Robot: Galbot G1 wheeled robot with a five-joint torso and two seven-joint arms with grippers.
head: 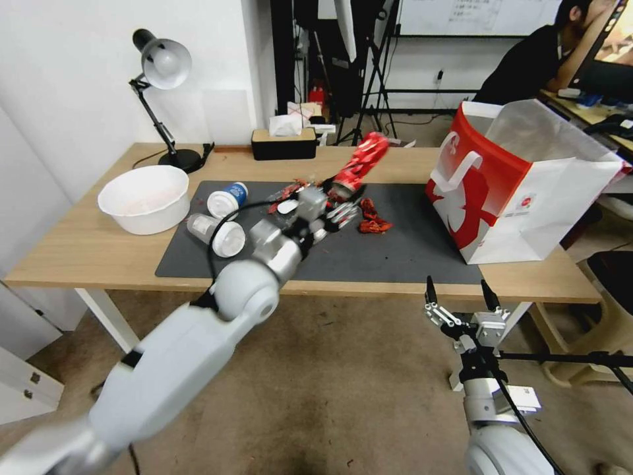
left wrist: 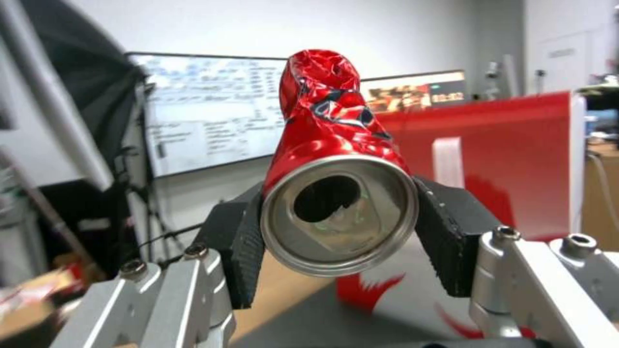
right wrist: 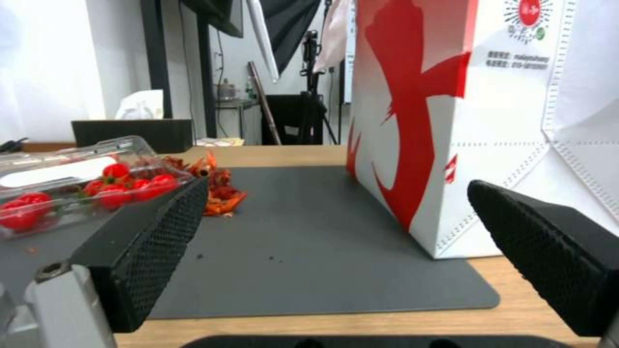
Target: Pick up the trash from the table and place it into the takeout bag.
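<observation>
In the head view the left gripper sits just above centre frame, over the dark grey mat, its jaws clamped on the crushed red drink can. The can is lifted off the counter and tilts up toward the upper right. In the left wrist view the can fills the centre, its open silver end facing the camera, with a black pad pressed against each side.

The takeout bag stands open at the right of the frame, on the mat's right end, well apart from the can. At left centre the clear cup and the blue-white cup lie on their sides near the mat's left edge, beside the large white bowl. Red scraps lie on the mat just right of the left gripper.

The right gripper waits at lower right, below the counter edge, jaws wide apart. Its wrist view shows the bag at right and the tray of cherry tomatoes at left
</observation>
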